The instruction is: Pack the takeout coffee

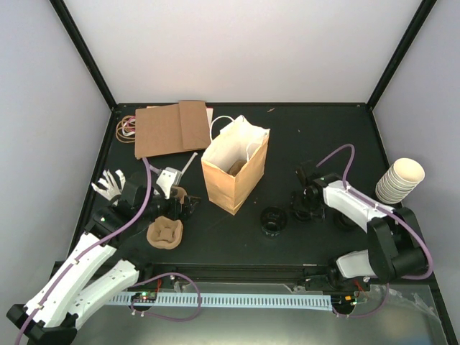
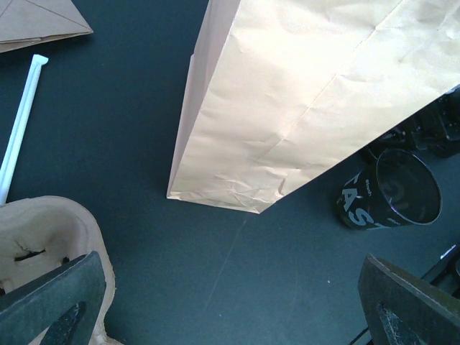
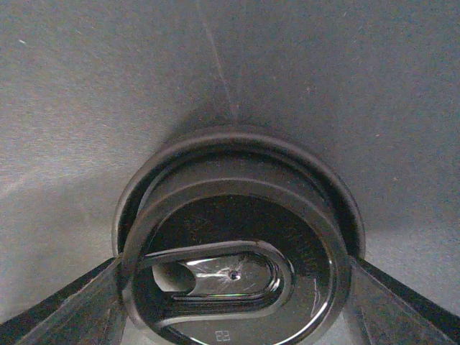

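A round black lid of a takeout coffee cup [image 3: 233,266] fills the right wrist view, with a wider dark rim behind it. My right gripper [image 3: 233,295] has a finger pressed against each side of that lid; in the top view it [image 1: 305,203] sits right of the bag. A second dark cup [image 1: 274,220] lies lidless on the mat, its mouth [image 2: 402,188] showing beside the bag. My left gripper [image 2: 230,313] is wide open over bare mat, nothing between its fingers. The brown pulp tray [image 1: 164,231] lies just beside its left finger [image 2: 54,302].
An open tan paper bag [image 1: 236,167] stands mid-table. Flat brown bags [image 1: 172,128], rubber bands [image 1: 127,127] and a white straw [image 1: 188,164] lie at the back left. A stack of cream cups [image 1: 400,180] sits at the right edge.
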`<state>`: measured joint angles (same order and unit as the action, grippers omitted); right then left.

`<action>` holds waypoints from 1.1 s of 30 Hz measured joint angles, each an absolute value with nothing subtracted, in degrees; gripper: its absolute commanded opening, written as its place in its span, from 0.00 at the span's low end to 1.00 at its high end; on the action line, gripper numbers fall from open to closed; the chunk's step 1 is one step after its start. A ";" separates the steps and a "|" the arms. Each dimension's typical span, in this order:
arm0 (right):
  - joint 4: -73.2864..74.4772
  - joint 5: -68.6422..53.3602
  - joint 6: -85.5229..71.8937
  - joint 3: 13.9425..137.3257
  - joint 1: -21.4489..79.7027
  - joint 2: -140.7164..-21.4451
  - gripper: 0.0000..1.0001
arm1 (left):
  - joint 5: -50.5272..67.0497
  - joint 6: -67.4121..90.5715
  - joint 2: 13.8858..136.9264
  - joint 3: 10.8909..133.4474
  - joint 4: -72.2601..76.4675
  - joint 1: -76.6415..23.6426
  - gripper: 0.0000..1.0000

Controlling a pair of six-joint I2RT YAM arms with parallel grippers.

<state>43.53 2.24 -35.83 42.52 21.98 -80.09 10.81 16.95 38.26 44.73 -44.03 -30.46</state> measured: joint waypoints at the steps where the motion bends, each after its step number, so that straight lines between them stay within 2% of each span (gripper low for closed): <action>1: 43.99 2.31 -35.81 42.68 21.98 -79.35 0.79 | 10.81 16.95 38.26 44.73 -44.03 -30.46 0.99; 15: 51.59 1.19 -33.56 48.64 22.79 -68.71 0.78 | 12.71 16.93 38.26 44.73 -44.01 -30.46 0.99; 24: 58.35 -0.60 -32.12 53.06 31.22 -63.07 0.76 | 19.05 21.47 38.89 43.42 -41.82 -31.35 0.99; 33: 63.09 -1.04 -32.01 55.40 37.87 -61.67 0.76 | 19.49 31.11 40.53 38.44 -34.70 -44.23 0.99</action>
<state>63.09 -1.04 -32.01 55.40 37.87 -61.67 19.49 31.11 40.53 38.44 -34.70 -44.23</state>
